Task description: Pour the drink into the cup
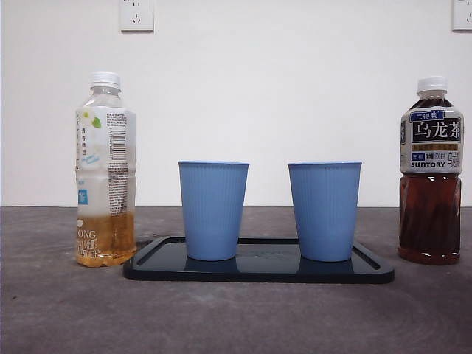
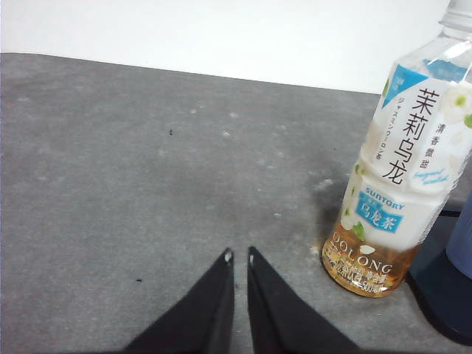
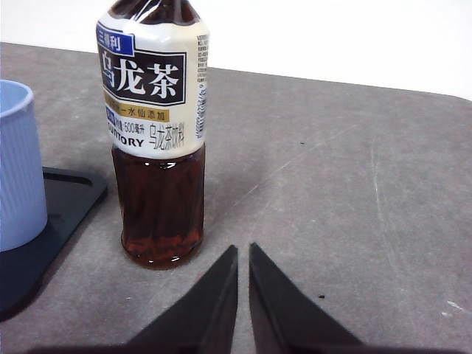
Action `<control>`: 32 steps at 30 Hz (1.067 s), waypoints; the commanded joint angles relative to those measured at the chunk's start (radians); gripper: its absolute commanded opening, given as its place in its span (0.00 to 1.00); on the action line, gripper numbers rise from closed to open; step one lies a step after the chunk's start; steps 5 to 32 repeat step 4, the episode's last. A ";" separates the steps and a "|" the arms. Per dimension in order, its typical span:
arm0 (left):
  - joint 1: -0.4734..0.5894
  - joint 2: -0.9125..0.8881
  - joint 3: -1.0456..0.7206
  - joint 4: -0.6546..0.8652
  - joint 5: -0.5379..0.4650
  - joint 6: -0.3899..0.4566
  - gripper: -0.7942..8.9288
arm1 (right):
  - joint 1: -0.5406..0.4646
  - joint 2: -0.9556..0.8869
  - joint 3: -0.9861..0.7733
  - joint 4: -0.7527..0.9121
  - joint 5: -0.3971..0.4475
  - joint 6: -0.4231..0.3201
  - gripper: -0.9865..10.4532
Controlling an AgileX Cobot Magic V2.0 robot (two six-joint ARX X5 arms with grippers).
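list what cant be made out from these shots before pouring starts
1. Insides of both blue cups: the level front view hides them behind their walls.
2. Jasmine oolong bottle: its cap is cut off by the left wrist view's edge.
3. Dark oolong tea bottle: its cap is cut off in the right wrist view.
4. Small label print on both bottles: too small to read.
5. Black tray: its top shows only at a low angle in the front view.

- The front view sits low, at about table height, and looks level across the table (image 1: 59,317) toward a white wall (image 1: 295,88); the objects stand near and large.
- The left wrist view looks down and forward over the left gripper (image 2: 238,258), close to the pale tea bottle (image 2: 402,177).
- The right wrist view looks down and forward over the right gripper (image 3: 243,254), close to the dark tea bottle (image 3: 156,140).
- The front view shares each bottle and the tray (image 1: 258,273) edge with the corresponding wrist view.
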 commanded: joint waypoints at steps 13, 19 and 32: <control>-0.002 0.000 -0.020 -0.007 -0.001 0.007 0.11 | 0.000 -0.002 -0.005 0.012 0.001 0.006 0.11; -0.002 0.000 -0.020 -0.007 -0.001 0.007 0.11 | 0.000 -0.002 -0.005 0.012 0.001 0.006 0.11; -0.002 0.000 -0.020 -0.007 -0.001 0.007 0.11 | 0.000 -0.002 -0.005 0.012 0.001 0.006 0.11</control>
